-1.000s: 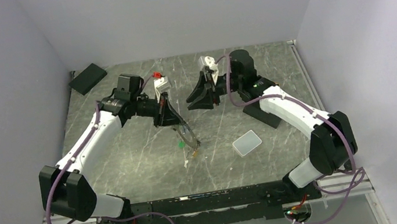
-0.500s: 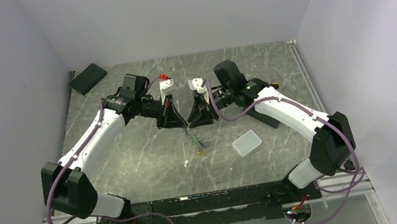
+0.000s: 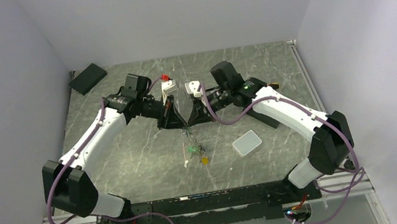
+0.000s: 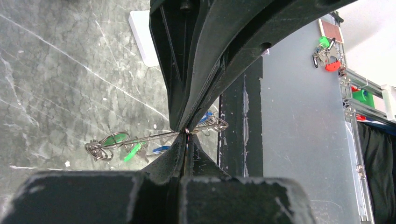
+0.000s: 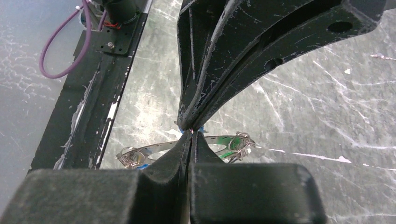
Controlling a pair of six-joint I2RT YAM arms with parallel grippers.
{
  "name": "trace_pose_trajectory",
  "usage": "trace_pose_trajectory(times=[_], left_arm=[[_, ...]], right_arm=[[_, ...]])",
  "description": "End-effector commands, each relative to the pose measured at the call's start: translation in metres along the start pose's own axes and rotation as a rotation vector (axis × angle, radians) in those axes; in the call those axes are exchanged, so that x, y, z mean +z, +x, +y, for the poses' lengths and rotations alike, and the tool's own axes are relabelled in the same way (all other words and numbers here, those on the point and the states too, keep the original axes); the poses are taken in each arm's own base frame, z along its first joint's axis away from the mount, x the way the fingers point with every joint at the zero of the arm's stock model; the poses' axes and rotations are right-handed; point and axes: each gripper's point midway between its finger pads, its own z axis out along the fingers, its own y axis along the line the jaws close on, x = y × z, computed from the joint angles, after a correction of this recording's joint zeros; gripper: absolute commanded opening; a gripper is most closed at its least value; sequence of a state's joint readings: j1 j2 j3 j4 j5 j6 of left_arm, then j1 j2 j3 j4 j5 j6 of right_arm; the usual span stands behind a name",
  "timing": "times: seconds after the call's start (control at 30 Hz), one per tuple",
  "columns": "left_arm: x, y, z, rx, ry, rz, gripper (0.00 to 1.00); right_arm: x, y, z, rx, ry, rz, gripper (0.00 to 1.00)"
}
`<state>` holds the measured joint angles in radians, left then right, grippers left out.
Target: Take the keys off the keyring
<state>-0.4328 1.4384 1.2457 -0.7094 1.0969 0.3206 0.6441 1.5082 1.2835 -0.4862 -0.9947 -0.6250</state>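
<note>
jaws shut on thin silver wire keyring

top view: black left gripper and black right gripper both pinch it between them; small silver tagged keys hang from it. left wrist: tips clamp the keyring. right wrist: likewise.

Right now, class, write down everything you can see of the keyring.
The keyring is a thin silver wire loop, seen nearly edge-on by both wrist cameras. The left gripper and right gripper are both shut on its wire, close together above the table. Small silver keys with green and blue tags are strung on it, bunched at its ends.
</note>
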Motion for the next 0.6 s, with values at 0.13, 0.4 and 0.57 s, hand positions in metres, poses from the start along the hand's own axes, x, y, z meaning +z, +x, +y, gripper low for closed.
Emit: trace_pose_trajectory(times=[0.13,0.4,0.57], left_arm=[[-0.007,-0.022,-0.004,0.106,-0.009,-0.016,0.10],[-0.010,-0.022,0.000,0.118,-0.039,-0.020,0.29],[-0.009,-0.021,0.003,0.125,-0.047,-0.027,0.25]], right_arm=[[-0.006,-0.017,-0.003,-0.057,0.020,-0.024,0.00],[-0.015,-0.034,-0.006,0.006,0.021,-0.120,0.00],[-0.019,-0.039,-0.007,0.026,0.020,-0.146,0.00]])
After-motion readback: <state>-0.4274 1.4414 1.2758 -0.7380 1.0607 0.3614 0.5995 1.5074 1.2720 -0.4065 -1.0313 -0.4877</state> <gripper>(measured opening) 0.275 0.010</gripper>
